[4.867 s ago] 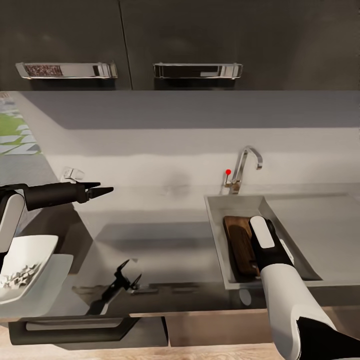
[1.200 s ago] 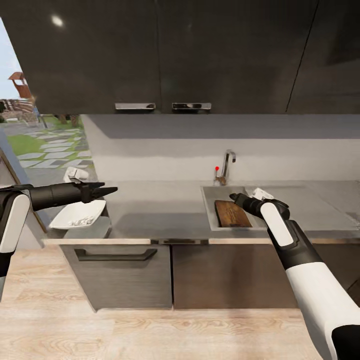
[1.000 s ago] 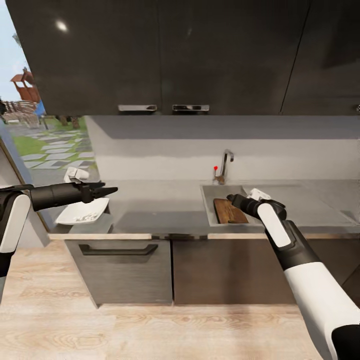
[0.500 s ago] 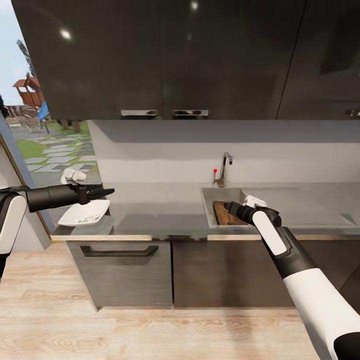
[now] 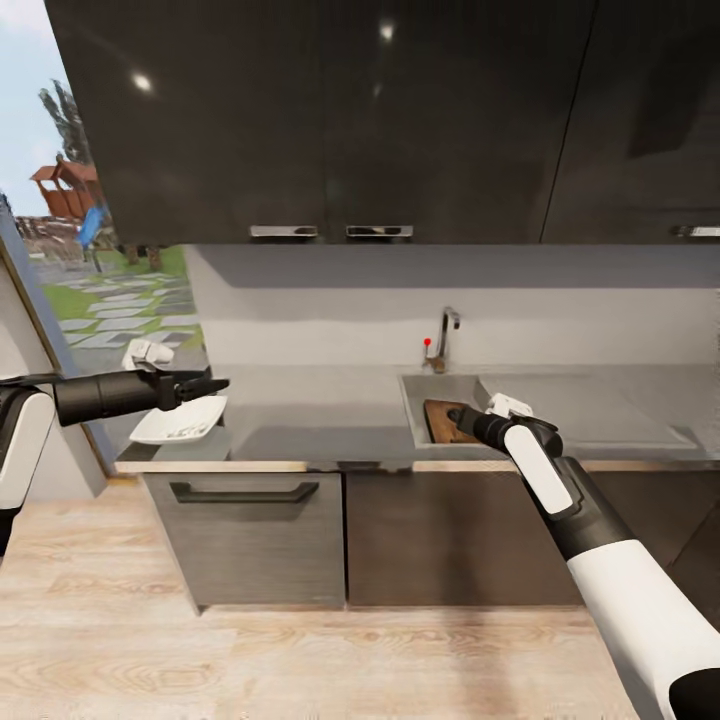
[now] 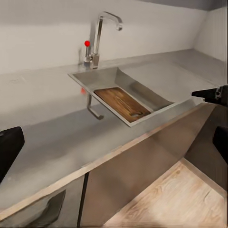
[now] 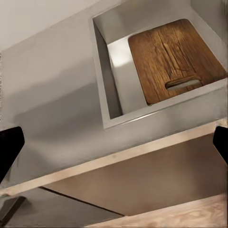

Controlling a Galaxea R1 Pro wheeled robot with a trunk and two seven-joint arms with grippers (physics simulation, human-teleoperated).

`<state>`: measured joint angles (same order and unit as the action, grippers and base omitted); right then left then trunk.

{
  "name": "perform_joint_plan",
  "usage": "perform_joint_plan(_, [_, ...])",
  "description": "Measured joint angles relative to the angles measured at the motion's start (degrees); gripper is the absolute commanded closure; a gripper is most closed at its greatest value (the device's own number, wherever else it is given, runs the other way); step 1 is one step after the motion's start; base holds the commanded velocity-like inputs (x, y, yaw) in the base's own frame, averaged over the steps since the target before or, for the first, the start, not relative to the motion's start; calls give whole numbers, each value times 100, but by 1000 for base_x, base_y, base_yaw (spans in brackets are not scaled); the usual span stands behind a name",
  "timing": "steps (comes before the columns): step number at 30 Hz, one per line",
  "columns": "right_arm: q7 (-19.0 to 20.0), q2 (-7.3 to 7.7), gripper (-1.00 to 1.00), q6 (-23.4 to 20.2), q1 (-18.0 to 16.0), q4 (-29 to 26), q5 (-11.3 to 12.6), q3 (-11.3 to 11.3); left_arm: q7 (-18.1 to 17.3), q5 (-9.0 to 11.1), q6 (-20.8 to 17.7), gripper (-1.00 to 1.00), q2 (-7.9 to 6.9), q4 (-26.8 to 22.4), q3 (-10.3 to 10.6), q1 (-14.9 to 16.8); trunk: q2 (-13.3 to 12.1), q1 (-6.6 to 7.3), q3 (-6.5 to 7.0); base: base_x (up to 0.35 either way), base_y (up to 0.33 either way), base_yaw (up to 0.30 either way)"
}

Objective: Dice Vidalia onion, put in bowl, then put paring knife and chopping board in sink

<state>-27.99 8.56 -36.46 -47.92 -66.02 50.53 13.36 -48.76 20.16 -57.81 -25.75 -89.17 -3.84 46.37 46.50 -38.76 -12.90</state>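
Cabinets in glossy black hang above a long grey countertop (image 5: 320, 415), seen from some way back across a light wood floor (image 5: 130, 640). Set into the right part of the countertop is the sink (image 5: 415, 400), with a chrome tap (image 5: 445, 335) at its far edge and a flat drainboard (image 5: 590, 410) to its right. The brown chopping board (image 5: 440, 420) lies inside the basin; the left wrist view shows it flat on the bottom (image 6: 121, 102), and the right wrist view shows its slot-shaped handle hole at the end nearest the front edge (image 7: 173, 57).

Near the left end of the countertop sits the white bowl (image 5: 180, 425), with pale pieces inside it. The left gripper (image 5: 210, 384) hangs in the air in front of the countertop, short of the bowl, pointing right; its fingers are spread wide with nothing between them. The right gripper (image 5: 462, 415) hangs in the air short of the sink, in front of the board, pointing left. Its jaws are open, with nothing between them.

Below the countertop run dark brown lower cabinets (image 5: 450, 530), with a drawer (image 5: 245, 495) at left. A window at far left shows a garden path (image 5: 110, 315).
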Motion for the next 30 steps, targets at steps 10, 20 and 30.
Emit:
perform_joint_plan(10, [-7,8,-100,-2,11,7,-8,10,0,-4,26,-100,12,586,21,-3,0,0,1,-331,0,0])
perform_joint_plan(20, [158,6,-100,1050,933,2392,-1017,904,470,-68,3194,-100,230,5234,773,-253,2,29,-1,-278,0,0])
perform_joint_plan(30, [3151,24,-100,3896,1340,6796,-1123,2385,1973,-79,4288,-100,699,8656,1237,-387,2,3,-2,-23,0,0])
